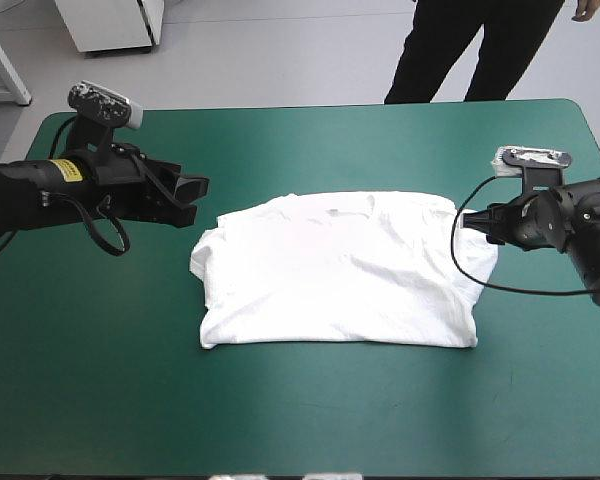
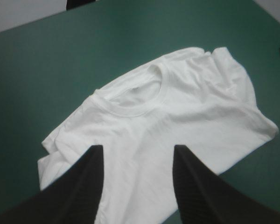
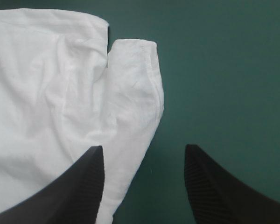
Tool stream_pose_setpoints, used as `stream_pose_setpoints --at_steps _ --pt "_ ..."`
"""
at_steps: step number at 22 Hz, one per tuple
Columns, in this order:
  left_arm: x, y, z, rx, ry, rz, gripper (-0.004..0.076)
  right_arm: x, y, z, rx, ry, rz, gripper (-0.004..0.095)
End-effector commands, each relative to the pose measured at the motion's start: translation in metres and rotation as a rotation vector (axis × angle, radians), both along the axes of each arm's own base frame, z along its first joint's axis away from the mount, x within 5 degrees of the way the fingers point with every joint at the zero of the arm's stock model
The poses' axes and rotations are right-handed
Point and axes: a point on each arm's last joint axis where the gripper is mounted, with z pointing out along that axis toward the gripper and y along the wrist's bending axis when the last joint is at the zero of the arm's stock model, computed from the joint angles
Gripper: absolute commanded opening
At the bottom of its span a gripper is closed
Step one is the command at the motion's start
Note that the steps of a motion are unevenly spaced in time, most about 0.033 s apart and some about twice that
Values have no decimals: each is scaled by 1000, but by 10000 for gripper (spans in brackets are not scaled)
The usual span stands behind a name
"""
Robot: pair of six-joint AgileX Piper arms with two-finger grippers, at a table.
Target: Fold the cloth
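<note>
Yellow label (image 1: pixel 68 170) on the left arm (image 1: pixel 25 192), its print illegible; no other legible text.

The T-shirt (image 1: pixel 340 275) is soft white cloth, matt and lightly creased, its neckband (image 2: pixel 130 111) a thicker stitched strip. The table's teal-green cover (image 1: pixel 310 140) looks smooth and matt. My black fingers (image 3: pixel 79 186) carry fine ridges, dull rather than glossy.
</note>
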Motion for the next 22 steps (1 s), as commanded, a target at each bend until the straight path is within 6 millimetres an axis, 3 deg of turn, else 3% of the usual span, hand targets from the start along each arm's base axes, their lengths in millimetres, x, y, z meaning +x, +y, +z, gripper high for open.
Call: stream_pose_setpoints --at_steps 1,9,19,22 --pt "-13 -2 25 -81 -112 -23 360 23 -13 -5 40 -45 -65 502" --pt "-17 -3 23 -78 -79 -56 360 61 -25 -64 136 117 -77 505" --pt "-17 -3 23 -77 -77 -57 359 102 -29 -104 90 208 -72 503" --pt "-17 -3 22 -74 -70 -60 359 104 -29 -123 87 294 -73 395"
